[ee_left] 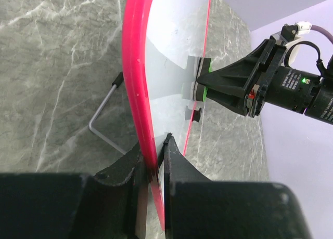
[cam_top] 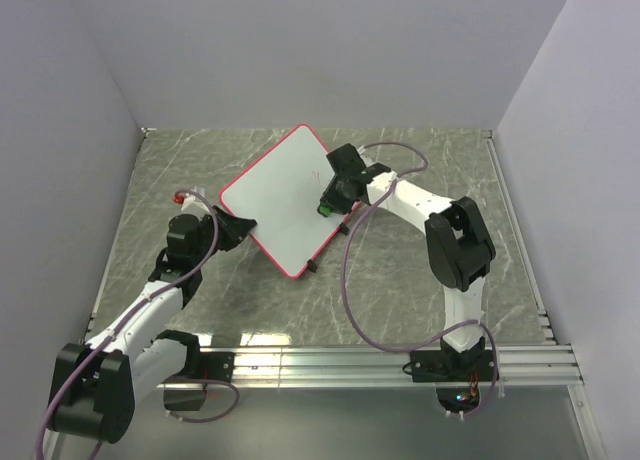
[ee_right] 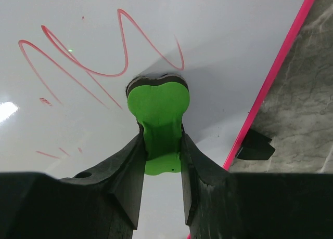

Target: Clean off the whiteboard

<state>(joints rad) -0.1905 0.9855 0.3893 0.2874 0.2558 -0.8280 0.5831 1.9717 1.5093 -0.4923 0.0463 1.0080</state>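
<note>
Two contacts on the whiteboard (cam_top: 280, 190), which sits propped at a tilt on the marble counter (cam_top: 400, 280), with a wire stand (ee_left: 101, 125) behind it. The left end effector (ee_left: 156, 151) is clamped on the whiteboard's red-pink frame at the lower-left edge. The right end effector (ee_right: 161, 140) is pinching a green eraser block (ee_right: 158, 106), whose dark pad is pressed onto the whiteboard face near its right edge. Red scribbles (ee_right: 78, 52) are on the whiteboard just beyond the block. Two black feet are just outside the frame.
</note>
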